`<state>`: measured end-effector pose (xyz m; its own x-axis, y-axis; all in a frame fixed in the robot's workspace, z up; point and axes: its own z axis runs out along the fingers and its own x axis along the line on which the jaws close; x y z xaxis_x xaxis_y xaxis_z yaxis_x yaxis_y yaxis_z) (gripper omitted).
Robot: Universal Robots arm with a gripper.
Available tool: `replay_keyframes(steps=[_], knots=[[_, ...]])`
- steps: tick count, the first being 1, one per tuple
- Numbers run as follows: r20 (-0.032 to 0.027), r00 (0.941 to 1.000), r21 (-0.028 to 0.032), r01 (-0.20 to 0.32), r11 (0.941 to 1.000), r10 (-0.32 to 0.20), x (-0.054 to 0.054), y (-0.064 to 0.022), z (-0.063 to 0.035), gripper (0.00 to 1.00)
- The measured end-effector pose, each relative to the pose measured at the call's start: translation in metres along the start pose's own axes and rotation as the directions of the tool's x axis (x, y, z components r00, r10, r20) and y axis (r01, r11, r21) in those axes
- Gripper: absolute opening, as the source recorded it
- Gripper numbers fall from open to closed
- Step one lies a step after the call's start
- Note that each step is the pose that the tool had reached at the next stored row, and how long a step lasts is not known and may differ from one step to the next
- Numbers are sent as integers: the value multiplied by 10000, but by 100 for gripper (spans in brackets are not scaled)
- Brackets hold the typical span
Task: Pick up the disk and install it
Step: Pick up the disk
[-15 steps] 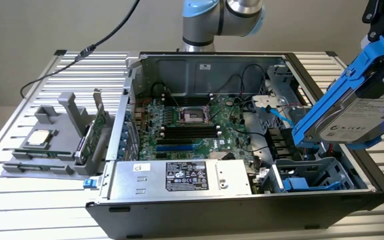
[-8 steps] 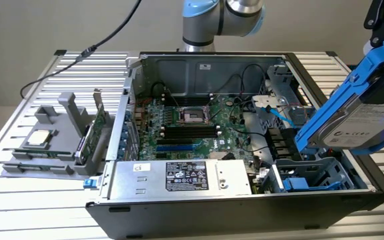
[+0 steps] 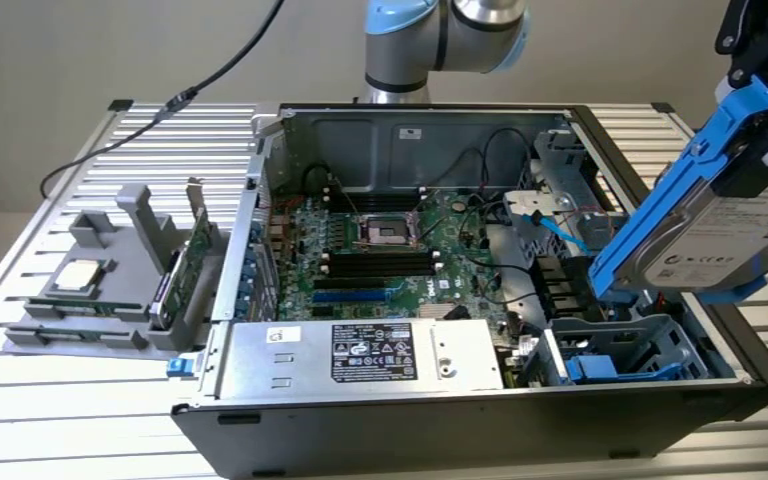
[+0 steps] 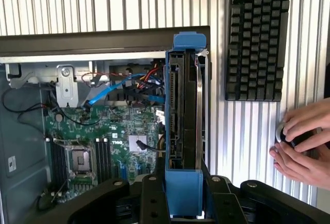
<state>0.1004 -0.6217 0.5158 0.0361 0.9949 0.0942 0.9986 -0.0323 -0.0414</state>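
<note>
The gripper is clamped on the disk, with one black finger on each side of the blue carrier; the wrist view sees the drive edge-on between them. The spots where the pads meet the carrier are hidden behind the fingers' own bulk. In the exterior view the gripper body is cut off at the upper corner on the exterior view's right, so most of the wrist is out of frame.

The one disk hangs in the air, tilted, its white-labelled silver face turned toward the exterior camera. Its lower end is over the drive cage at the end of the open computer case on the exterior view's right. Whether that lower corner touches the case cannot be told.

Behind the case stands one blue-capped silver arm joint, cropped by the frame edge; the links between it and the wrist are out of frame.

Inside the case lie one green motherboard with one empty processor socket, one labelled power supply and one blue cable.

On the slatted metal table, right beside the case on the exterior view's left, a grey stand carries one square silver chip and a green card on edge; further cards there are hard to count.

In the wrist view, one black keyboard lies beside the case. A person's two hands rest on a small round object, partly cut off and too hidden to identify
</note>
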Motion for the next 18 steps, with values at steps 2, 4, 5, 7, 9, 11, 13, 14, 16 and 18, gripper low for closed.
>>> replay_keyframes(steps=[2,4,5,7,9,11,13,14,16,18], knots=[[95,10000,-10,14,10000,-14,32,2,13,33],[197,9998,-12,44,10000,-43,50,3,22,33],[252,9997,-15,66,10000,-66,60,4,30,33],[320,9994,-13,103,9999,-102,75,5,36,33],[341,9993,-12,128,9999,-128,88,7,39,33],[342,9993,-11,144,9999,-144,90,9,39,33],[343,9993,-10,150,9999,-150,91,9,39,33],[342,9993,-10,150,9999,-150,92,9,39,33],[343,9993,-10,150,9999,-150,91,9,39,33],[343,9993,-10,150,9999,-150,91,9,39,33]])
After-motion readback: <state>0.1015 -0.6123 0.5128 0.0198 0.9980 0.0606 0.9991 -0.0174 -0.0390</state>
